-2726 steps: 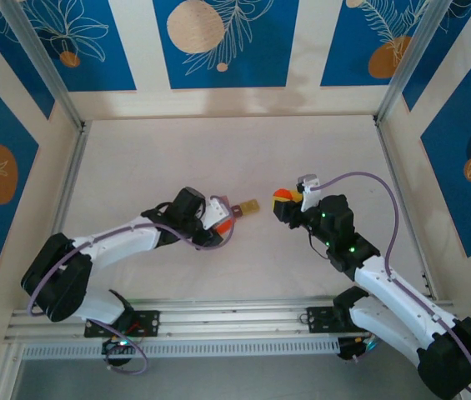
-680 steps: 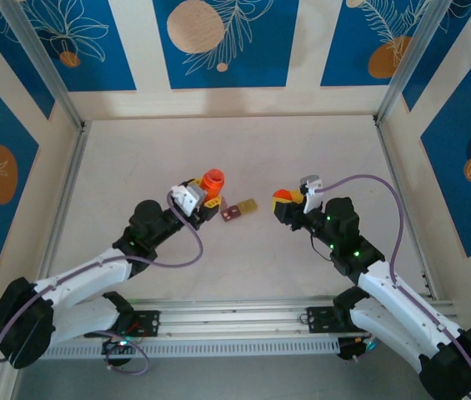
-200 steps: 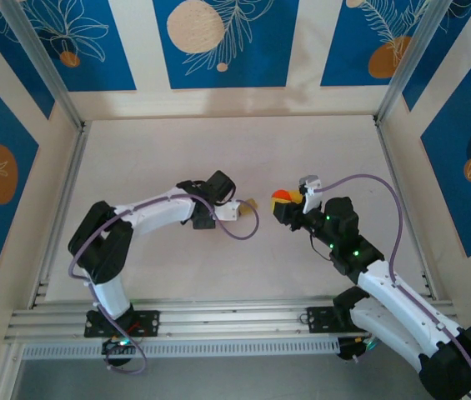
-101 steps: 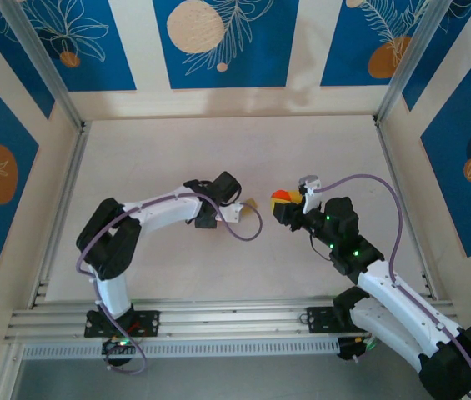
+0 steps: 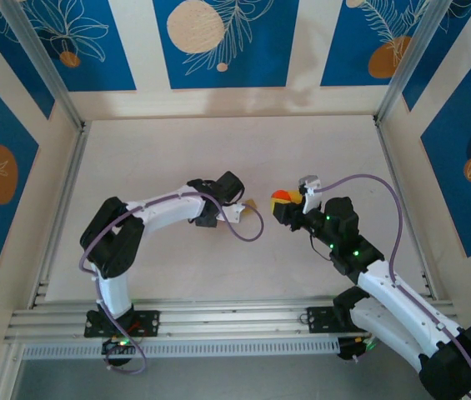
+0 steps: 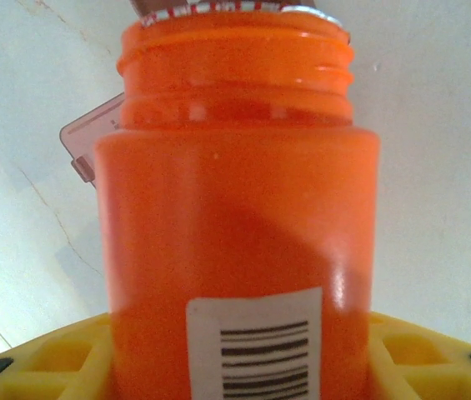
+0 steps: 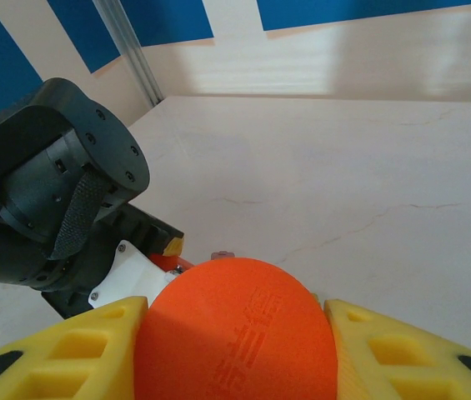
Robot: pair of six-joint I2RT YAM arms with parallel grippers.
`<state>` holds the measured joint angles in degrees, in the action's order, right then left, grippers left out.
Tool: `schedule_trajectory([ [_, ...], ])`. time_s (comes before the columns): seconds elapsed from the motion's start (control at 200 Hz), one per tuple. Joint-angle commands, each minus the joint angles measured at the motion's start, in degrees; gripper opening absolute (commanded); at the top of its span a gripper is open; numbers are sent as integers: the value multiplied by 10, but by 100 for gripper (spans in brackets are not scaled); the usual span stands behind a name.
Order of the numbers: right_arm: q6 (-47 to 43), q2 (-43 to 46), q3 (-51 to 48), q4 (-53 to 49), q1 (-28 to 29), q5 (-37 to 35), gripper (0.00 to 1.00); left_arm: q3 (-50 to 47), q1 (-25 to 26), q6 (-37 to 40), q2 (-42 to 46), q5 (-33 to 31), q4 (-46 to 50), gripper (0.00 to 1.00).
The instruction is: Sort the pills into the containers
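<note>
Grips opened orange pill bottle (image 6: 235, 233) in left gripper (image 5: 237, 210), mouth near the containers (image 6: 93, 142); clamps orange cap (image 7: 235, 333) in right gripper (image 5: 283, 202); seemingly pouring, sorting left to do

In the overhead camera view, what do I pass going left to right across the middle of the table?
left arm → tan container cell → orange cap → right arm
</note>
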<state>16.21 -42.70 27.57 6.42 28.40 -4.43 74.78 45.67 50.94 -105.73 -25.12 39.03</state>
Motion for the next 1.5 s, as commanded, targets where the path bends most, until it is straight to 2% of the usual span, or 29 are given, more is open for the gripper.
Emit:
schedule_trajectory([
  [0.0,0,5,-1,8,-3,10,0,0,4,-11,6,11,1,0],
  [0.335,-1,-6,-1,12,-4,2,0,-86,-20,-86,89,84,-124,0],
  [0.52,7,2,8,2,-18,19,0,-154,-37,-129,149,132,-240,0],
  [0.775,21,-13,51,-30,-20,64,0,-274,-42,-209,257,251,-466,0],
  [0.86,15,-21,74,-49,-19,74,0,-318,-42,-251,288,290,-561,0],
  [0.955,4,-25,103,-68,-17,81,0,-383,-42,-305,329,353,-709,0],
  [1.055,-22,-33,140,-91,-11,102,0,-434,-43,-352,358,386,-836,0],
  [1.25,-98,-69,221,-141,27,146,0,-491,-42,-398,369,433,-954,0],
  [1.366,-152,-91,267,-172,68,166,0,-517,-43,-410,365,439,-994,0],
  [1.491,-237,-121,311,-221,124,148,0,-526,-42,-412,365,449,-992,0],
])
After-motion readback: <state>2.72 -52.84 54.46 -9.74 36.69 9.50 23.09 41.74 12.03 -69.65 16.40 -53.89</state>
